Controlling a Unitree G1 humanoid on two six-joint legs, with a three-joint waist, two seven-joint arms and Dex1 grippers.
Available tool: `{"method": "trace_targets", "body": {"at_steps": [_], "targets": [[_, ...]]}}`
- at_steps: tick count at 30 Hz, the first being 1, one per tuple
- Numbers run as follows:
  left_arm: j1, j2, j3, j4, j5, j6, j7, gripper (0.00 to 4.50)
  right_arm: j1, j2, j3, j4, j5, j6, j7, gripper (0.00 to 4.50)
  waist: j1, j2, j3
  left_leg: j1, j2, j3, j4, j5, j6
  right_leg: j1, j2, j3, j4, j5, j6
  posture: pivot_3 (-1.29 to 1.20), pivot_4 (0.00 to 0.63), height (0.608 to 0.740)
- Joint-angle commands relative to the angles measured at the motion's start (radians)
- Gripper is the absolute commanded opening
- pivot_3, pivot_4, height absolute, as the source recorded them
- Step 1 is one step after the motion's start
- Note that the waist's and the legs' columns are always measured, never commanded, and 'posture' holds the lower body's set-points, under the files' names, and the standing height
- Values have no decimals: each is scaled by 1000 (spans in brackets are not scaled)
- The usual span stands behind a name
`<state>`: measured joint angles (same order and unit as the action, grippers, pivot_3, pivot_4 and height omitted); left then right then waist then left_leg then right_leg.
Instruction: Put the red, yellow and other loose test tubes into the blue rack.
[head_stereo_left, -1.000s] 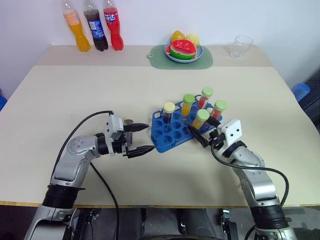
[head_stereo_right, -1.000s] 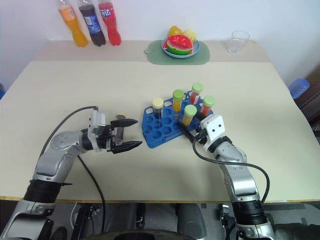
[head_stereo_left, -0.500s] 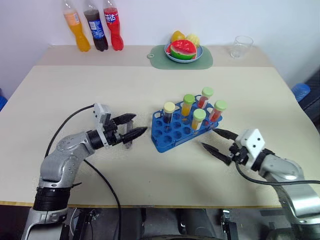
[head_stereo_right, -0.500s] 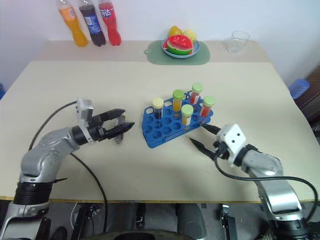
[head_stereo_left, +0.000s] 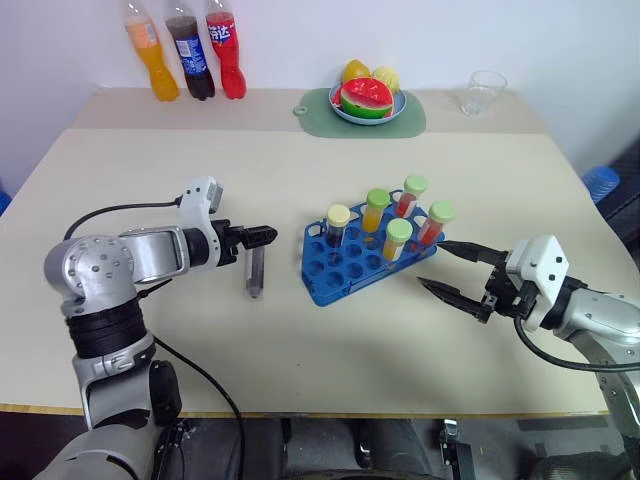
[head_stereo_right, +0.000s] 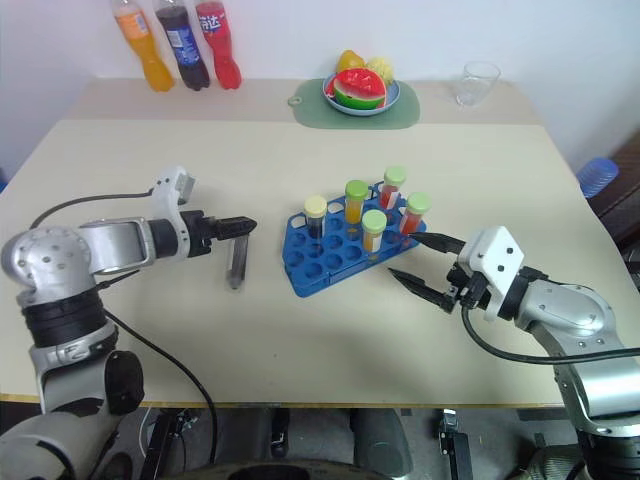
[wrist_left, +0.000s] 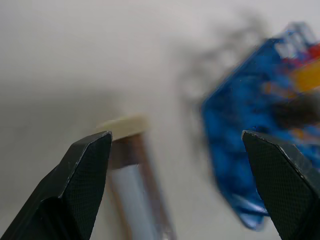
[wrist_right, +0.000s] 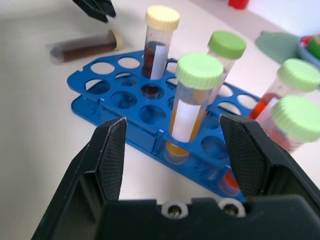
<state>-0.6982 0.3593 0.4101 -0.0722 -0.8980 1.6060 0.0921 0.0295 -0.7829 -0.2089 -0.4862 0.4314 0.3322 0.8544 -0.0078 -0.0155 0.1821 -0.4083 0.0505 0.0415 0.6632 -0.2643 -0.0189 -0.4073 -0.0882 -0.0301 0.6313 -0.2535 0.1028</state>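
The blue rack (head_stereo_left: 368, 258) now holds five upright tubes, since my right end effector (head_stereo_left: 452, 270) has backed away, released and empty. One brown tube (head_stereo_left: 255, 272) lies loose on the desk (head_stereo_left: 300, 170); my left end effector (head_stereo_left: 262, 236), spread wide and empty, has swung over it.

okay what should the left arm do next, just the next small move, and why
Probably ease the left tool down so its open fingers straddle the dark brown tube, which lies flat on the table just left of the blue rack. It looks like the only tube not standing in the rack, and that tool hovers at its cream cap end, empty.
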Motion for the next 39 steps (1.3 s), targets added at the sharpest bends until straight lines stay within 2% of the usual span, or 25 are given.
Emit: {"method": "trace_targets", "body": {"at_steps": [1,11,14,16,21,35,38,39], "targets": [[-53,13,5,73,-167,8,175,4284,-8,-6,-6,-1,-8,-25,10,3250,1,-1,1,0,0,0,0,0,0,0,0,0,0,0,0,0,150,740],[-182,49,-23,408,-644,8,740,4284,17,-4,-35,-11,0,-22,15,3250,6,-2,1,0,-1,0,0,0,-1,0,-1,0,0,0,0,0,150,740],[-159,95,-154,410,-945,-111,941,4284,30,-5,-48,-19,2,-20,11,3250,11,-3,2,0,-1,0,0,1,-2,0,-1,0,1,0,0,0,150,740],[-143,116,-219,391,-1060,-179,1025,4284,38,-2,-51,-26,1,-20,5,3250,15,-3,2,0,0,0,0,2,-3,0,-2,0,1,0,0,0,150,740],[-138,91,-240,402,-1074,-234,1130,4284,52,6,-47,-40,-2,-20,-11,3250,24,-3,1,0,-2,1,0,3,-6,0,-3,0,1,1,-1,0,150,740],[-174,-54,-187,507,-1074,-294,1411,4284,94,19,-54,-78,0,-10,-53,3250,23,-3,1,0,-3,0,1,3,-6,2,-3,0,0,0,-1,0,150,740],[-183,-56,-193,522,-1074,-274,1399,3467,102,20,-57,-86,1,-7,-59,3316,24,-3,1,0,-3,0,1,3,-6,2,-3,0,0,0,-1,0,150,740],[-185,-59,-191,525,-1074,-272,1399,2997,103,21,-57,-87,1,-7,-61,3316,25,-3,1,0,-3,0,1,3,-6,2,-3,0,0,0,-1,0,150,740]]}}
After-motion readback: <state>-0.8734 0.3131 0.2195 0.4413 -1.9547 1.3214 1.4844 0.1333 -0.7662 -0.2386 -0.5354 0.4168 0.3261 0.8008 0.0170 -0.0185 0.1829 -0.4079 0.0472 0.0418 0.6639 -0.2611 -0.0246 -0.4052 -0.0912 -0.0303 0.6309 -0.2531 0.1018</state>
